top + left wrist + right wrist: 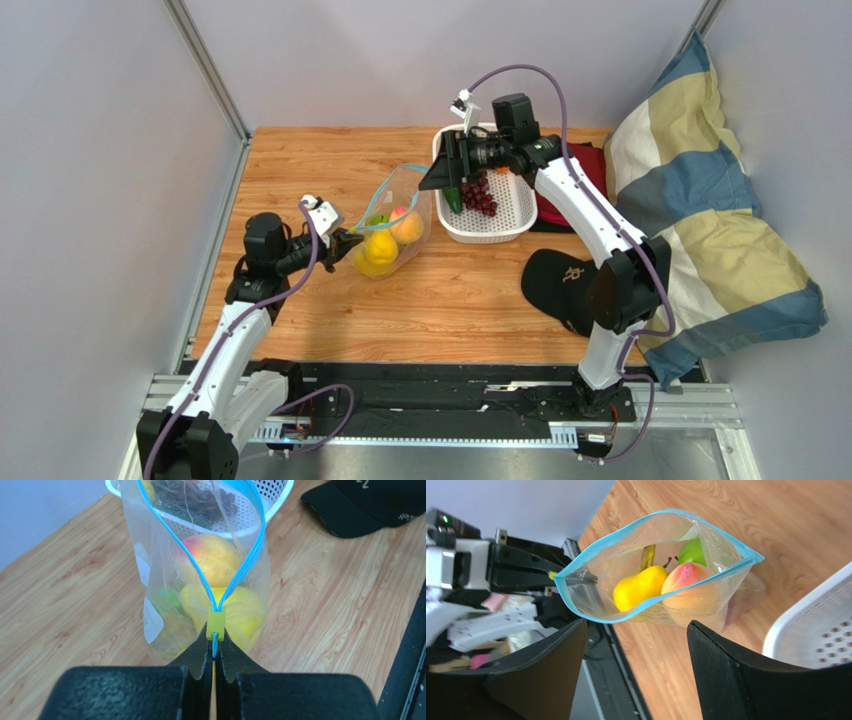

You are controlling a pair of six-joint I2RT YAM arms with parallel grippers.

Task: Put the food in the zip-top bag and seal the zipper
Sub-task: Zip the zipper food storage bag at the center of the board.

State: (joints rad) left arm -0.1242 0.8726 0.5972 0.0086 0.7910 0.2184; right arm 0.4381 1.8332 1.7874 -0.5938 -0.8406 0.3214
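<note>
The clear zip-top bag [398,215] stands on the table with its mouth open; the teal zipper [252,540] forms a loop. Inside are a yellow fruit [638,586], a peach-coloured fruit [688,580] and a green one [691,552]. My left gripper [345,245] is shut on the zipper's near end [215,642], just behind the yellow slider [215,624]. My right gripper [447,172] is open and empty, above the basket's left rim and facing the bag's mouth [636,625]. The dark purple grape cluster [481,195] lies in the basket.
The white lattice basket [512,215] stands right of the bag, with a green piece [455,200] beside the grapes. A black cap [562,285] lies at the front right. A red cloth [585,160] and a striped pillow [700,230] are at the right.
</note>
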